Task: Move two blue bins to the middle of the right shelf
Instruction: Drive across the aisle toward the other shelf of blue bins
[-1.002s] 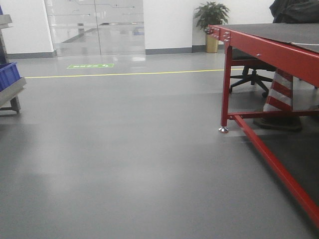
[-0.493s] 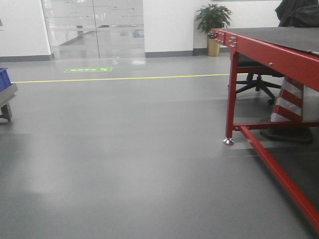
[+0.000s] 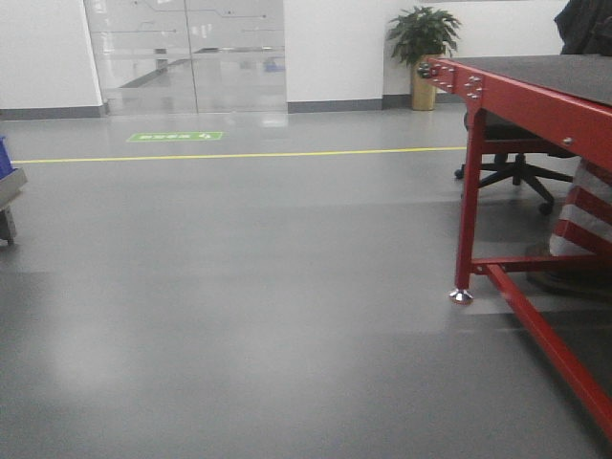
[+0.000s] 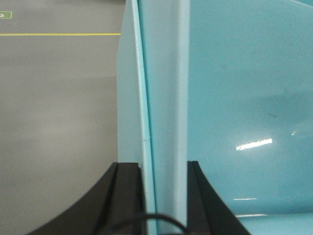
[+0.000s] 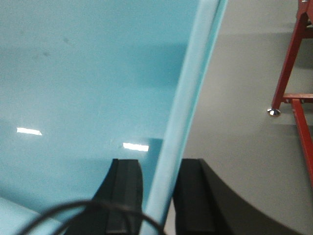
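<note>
Between my arms, I am carrying the pale blue bin [image 4: 244, 98]: my left gripper [image 4: 164, 169] is clamping one side wall, my right gripper [image 5: 159, 164] the opposite rim, so it is hanging balanced above the floor [image 3: 239, 287].

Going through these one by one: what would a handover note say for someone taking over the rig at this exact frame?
Left gripper: shut on the pale blue bin, one finger on each side of its wall.
Right gripper: shut on the opposite wall of the bin in the same way.
Bins: the load is held between both arms over the grey floor. Whether a second bin is nested inside cannot be told.
Done: load gripped.
Left: the right shelf is not in view, and the front view shows floor and a red table on the right. Find the shelf and set the bins on its middle level.
</note>
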Robot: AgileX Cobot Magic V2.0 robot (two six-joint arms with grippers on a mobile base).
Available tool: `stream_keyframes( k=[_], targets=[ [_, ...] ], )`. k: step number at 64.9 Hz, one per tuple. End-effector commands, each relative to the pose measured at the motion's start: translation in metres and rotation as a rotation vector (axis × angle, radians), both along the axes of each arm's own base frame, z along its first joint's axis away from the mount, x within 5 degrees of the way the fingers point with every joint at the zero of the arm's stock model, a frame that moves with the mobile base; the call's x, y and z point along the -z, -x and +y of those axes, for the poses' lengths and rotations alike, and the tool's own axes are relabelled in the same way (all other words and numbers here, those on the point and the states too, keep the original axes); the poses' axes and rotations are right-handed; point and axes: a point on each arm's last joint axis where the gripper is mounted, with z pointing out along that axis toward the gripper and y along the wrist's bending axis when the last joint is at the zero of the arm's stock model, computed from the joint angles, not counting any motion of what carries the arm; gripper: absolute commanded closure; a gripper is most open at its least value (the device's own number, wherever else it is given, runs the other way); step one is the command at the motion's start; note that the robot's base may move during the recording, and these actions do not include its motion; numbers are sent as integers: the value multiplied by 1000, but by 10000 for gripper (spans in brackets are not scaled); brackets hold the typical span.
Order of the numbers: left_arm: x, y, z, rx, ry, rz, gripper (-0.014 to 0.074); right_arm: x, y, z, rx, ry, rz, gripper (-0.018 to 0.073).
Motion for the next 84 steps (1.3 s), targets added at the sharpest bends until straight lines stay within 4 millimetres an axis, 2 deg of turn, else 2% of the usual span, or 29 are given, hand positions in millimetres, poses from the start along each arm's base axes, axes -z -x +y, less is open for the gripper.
stream_keyframes(
  k=[1,84],
  targets=[
    [-21,10,-1,19,123,-100,707,-16,5,2,-37,-38,-110,713],
    [-21,10,-1,19,123,-100,707,-16,5,2,-37,-39,-112,713]
  ],
)
